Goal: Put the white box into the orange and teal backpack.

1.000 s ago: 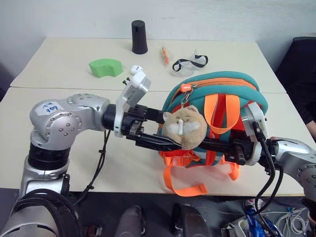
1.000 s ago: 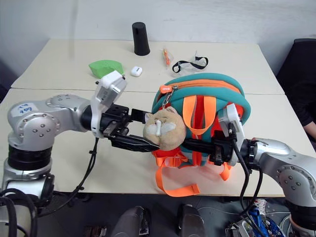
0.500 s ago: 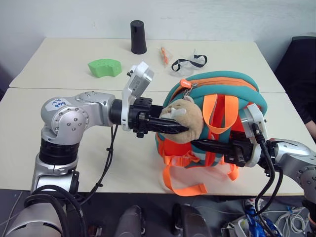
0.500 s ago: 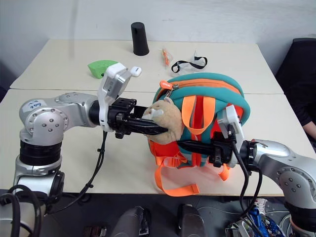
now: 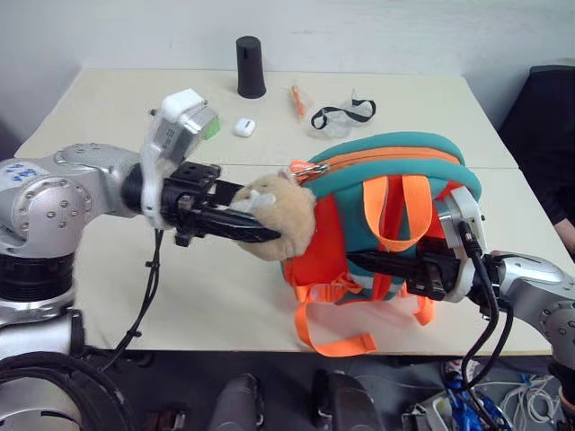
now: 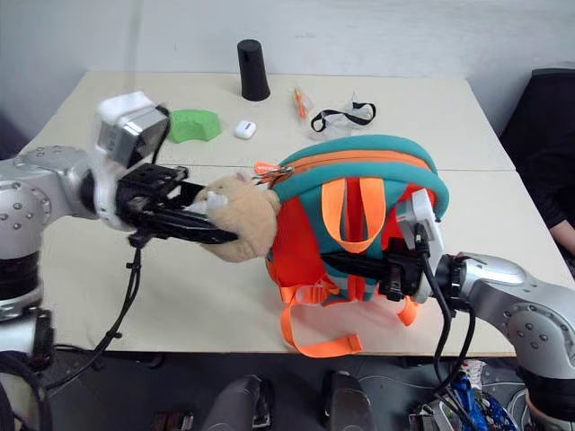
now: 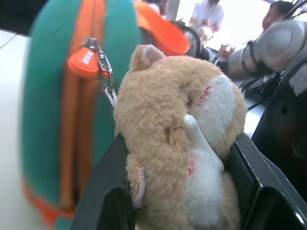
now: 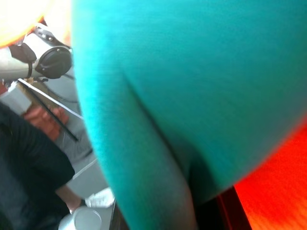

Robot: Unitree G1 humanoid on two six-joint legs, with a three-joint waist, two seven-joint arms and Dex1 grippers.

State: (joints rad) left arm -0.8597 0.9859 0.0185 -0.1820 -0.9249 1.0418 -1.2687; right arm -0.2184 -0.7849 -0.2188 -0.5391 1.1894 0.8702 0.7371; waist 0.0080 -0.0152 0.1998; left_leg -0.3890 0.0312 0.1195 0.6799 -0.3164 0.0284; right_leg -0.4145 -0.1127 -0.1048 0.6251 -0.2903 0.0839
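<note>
The orange and teal backpack (image 5: 386,224) stands upright on the desk (image 5: 117,117), its zipper shut. The left tool (image 5: 260,232) grasps the plush toy (image 5: 274,215) clipped to the zipper pull (image 7: 88,57); the right tool (image 5: 359,262) is clenched on the pack's front. Pulling steadily along the zipper line while the right braces should open it.

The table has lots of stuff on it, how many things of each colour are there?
Orange and teal: 1, backpack
Tan: 1, plush toy
Black: 1, cup
Green: 1, green piece
White: 1, earbud case
Clear: 1, goggles
Orange: 1, pen
Total: 7
</note>
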